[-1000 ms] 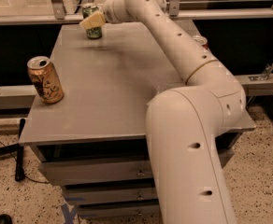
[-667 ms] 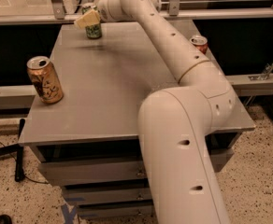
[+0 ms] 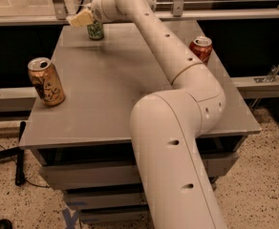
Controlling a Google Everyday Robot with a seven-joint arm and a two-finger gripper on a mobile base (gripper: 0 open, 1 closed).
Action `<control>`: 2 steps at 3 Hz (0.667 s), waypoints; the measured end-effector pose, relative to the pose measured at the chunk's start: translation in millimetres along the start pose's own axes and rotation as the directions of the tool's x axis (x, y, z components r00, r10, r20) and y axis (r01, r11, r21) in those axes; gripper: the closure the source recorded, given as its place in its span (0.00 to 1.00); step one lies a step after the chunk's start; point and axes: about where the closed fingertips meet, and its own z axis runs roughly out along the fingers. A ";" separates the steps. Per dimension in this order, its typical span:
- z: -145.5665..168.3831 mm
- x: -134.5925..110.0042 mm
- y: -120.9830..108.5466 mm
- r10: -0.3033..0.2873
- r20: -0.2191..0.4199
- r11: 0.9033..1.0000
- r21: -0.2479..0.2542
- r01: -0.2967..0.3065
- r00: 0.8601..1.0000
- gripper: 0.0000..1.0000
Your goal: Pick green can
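The green can [image 3: 95,30] stands upright at the far left of the grey table [image 3: 111,89], its top hidden behind my gripper. My gripper [image 3: 81,19] sits at the end of the long white arm [image 3: 158,46], which reaches across the table. It is at the can's top, just above and to the left of it. I cannot tell whether it touches the can.
A gold-tan can [image 3: 46,81] stands near the table's left edge. A red can [image 3: 201,49] stands at the right side, beside the arm. A rail and glass panel run behind the far edge. Drawers sit under the table.
My gripper has moved a little to the left at the green can's top. The arm has swung left, uncovering the red can. The cans have not moved.
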 end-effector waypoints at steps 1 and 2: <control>0.4 -0.2 -0.1 -0.009 -0.005 1.000 -0.004 0.009 1.000 0.41; -7.4 0.2 -3.5 -0.021 -0.010 1.000 0.001 0.021 1.000 0.65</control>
